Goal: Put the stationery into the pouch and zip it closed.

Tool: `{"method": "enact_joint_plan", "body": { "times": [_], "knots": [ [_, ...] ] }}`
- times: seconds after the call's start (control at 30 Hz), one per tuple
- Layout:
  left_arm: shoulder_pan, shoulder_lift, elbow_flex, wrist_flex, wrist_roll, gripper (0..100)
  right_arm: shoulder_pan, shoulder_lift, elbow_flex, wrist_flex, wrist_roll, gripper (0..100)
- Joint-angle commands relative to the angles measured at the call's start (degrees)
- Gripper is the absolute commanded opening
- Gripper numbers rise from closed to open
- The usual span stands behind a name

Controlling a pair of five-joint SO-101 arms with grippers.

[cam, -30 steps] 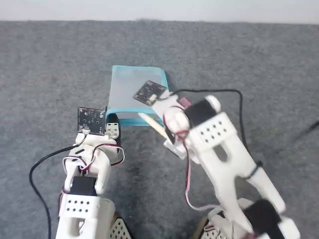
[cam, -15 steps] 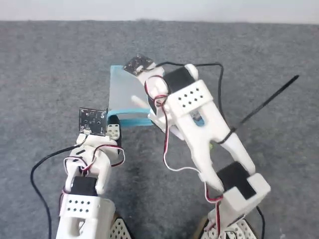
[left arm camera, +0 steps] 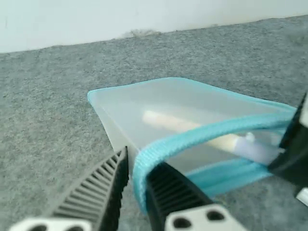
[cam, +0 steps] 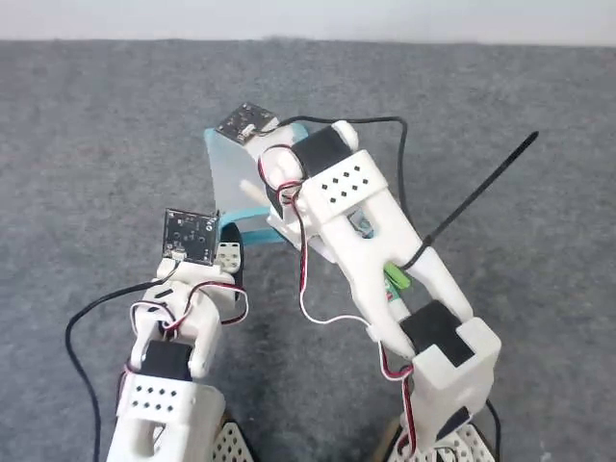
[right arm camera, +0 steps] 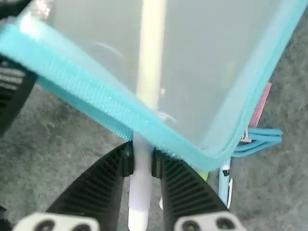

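A translucent pouch [cam: 234, 181] with a blue zip edge lies at the middle of the table. My left gripper [left arm camera: 137, 166] is shut on the blue zip edge [left arm camera: 202, 137] at the pouch's near corner, holding the mouth up; it also appears in the high view [cam: 229, 250]. My right gripper [right arm camera: 142, 154] is shut on a pale pen [right arm camera: 147, 86], whose front part lies inside the pouch. That pen also shows through the pouch wall [left arm camera: 187, 126]. The right arm [cam: 346, 192] stretches over the pouch mouth.
A green pen [cam: 396, 280] lies on the grey mat under the right arm. More stationery, a pink item [right arm camera: 260, 105] and blue pens [right arm camera: 262, 135], lies beside the pouch. A black cable tie [cam: 481, 197] sticks out to the right.
The right arm has swung forward over the pouch and slid the pale pen into its mouth. The pouch shifted slightly left. The left gripper kept its hold on the zip edge.
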Motion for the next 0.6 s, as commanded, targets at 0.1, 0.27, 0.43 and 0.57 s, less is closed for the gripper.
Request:
{"method": "enact_joint_plan", "body": {
  "times": [0.1, 0.27, 0.43, 0.57],
  "knots": [
    [1.1, 0.6, -0.5, -2.3, 0.6, 1, -0.8, -0.8, -3.3, -2.9, -2.3, 0.8],
    [1.1, 0.6, -0.5, -2.3, 0.6, 1, -1.2, -0.9, -3.3, -5.6, -2.0, 0.8],
    [1.1, 0.6, -0.5, -2.3, 0.6, 1, -1.2, -2.2, -3.3, -6.9, -1.9, 0.8],
    [1.1, 0.6, -0.5, -2.3, 0.6, 1, -1.2, -3.7, -3.3, -7.3, -1.8, 0.8]
  ]
}}
